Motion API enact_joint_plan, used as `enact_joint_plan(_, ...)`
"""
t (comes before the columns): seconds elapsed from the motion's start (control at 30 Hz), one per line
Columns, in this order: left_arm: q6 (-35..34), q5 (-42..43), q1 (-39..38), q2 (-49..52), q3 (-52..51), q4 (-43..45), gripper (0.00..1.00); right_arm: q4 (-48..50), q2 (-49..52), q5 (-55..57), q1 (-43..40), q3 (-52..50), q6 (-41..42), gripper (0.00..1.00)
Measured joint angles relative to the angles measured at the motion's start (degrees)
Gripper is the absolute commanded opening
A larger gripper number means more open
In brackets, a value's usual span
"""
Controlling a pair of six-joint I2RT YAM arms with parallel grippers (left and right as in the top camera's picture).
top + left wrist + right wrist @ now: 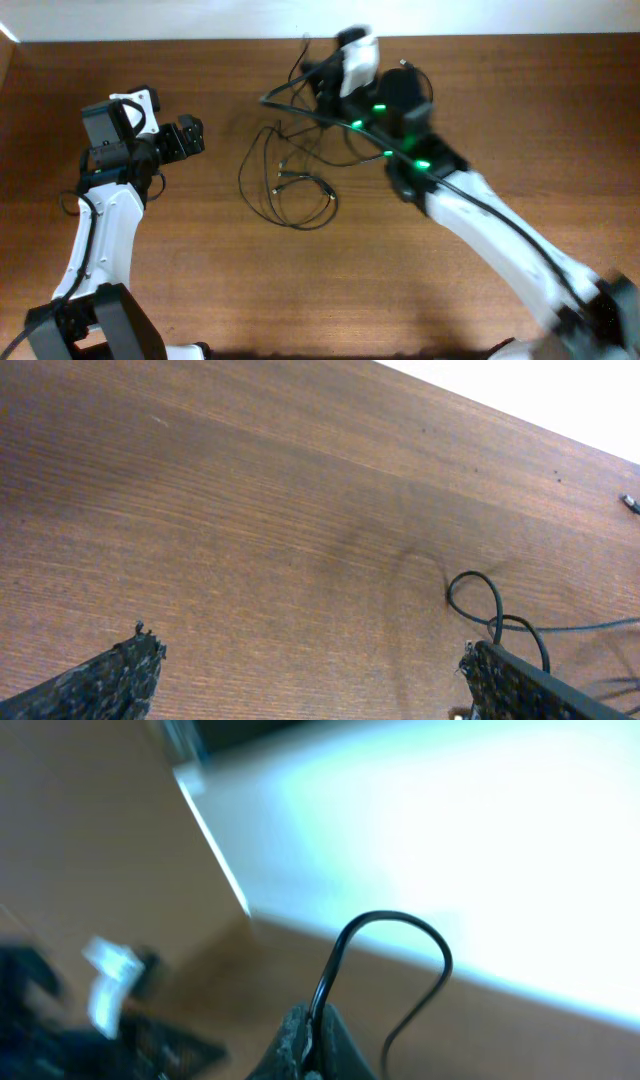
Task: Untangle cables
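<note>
The cables [288,185] are lying in a loose tangle at centre frame overhead, one strand rising to upper centre, where the right gripper [312,1030] is pinching it, jaws fully closed. Pulling away from the pile should be letting loops slip free rather than cinching. The left gripper [190,135] is hanging wide open and empty at left; pinning the tangle would help.

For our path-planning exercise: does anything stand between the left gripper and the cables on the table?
Nothing visible does. Only bare table lies between the open left gripper and the cables.
</note>
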Motion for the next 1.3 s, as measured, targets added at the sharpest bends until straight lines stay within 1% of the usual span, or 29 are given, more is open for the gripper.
enact_joint_plan(0.07,0.0,0.0,0.0,0.0,0.0,0.0,0.99,-0.4,-6.0,-0.2,-1.1,0.0,-0.1,0.04)
enact_joint_plan(0.1,0.0,-0.2,0.0,0.0,0.0,0.0,0.99,-0.4,-11.1,-0.1,-2.2,0.1,0.0,0.04)
enact_joint_plan(0.27,0.0,-0.2,0.0,0.0,0.0,0.0,0.99,-2.3,-18.6,-0.1,-4.7,0.2,-1.2,0.04)
enact_joint_plan(0.4,0.0,-0.2,0.0,0.0,0.0,0.0,0.99,-7.1,-21.7,1.6,-6.3,0.3,-2.8,0.04)
enact_joint_plan(0.63,0.0,-0.2,0.0,0.0,0.0,0.0,0.99,-12.3,-23.7,4.3,-10.5,0.3,-3.3,0.04)
enact_joint_plan(0.73,0.0,-0.2,0.0,0.0,0.0,0.0,0.99,-17.3,-24.4,7.4,-12.3,0.3,-3.4,0.04)
enact_joint_plan(0.8,0.0,-0.2,0.0,0.0,0.0,0.0,0.99,-22.0,-24.4,11.6,-13.1,0.3,-3.3,0.04)
enact_joint_plan(1.0,0.0,-0.2,0.0,0.0,0.0,-0.1,0.99,-37.4,-24.5,30.8,-13.7,0.3,3.3,0.04)
enact_joint_plan(1.03,0.0,-0.2,0.0,0.0,0.0,0.0,0.99,-37.9,-24.5,33.0,-13.7,0.3,4.3,0.04)
enact_joint_plan(1.07,0.0,-0.2,0.0,0.0,0.0,0.0,0.99,-41.8,-24.5,35.1,-13.9,0.3,6.2,0.04)
enact_joint_plan(1.17,0.0,-0.2,0.0,0.0,0.0,0.0,0.99,-45.8,-24.5,38.2,-16.4,0.3,10.5,0.04)
enact_joint_plan(1.3,0.0,-0.2,0.0,0.0,0.0,0.0,0.99,-49.1,-24.5,39.5,-23.1,0.3,14.0,0.04)
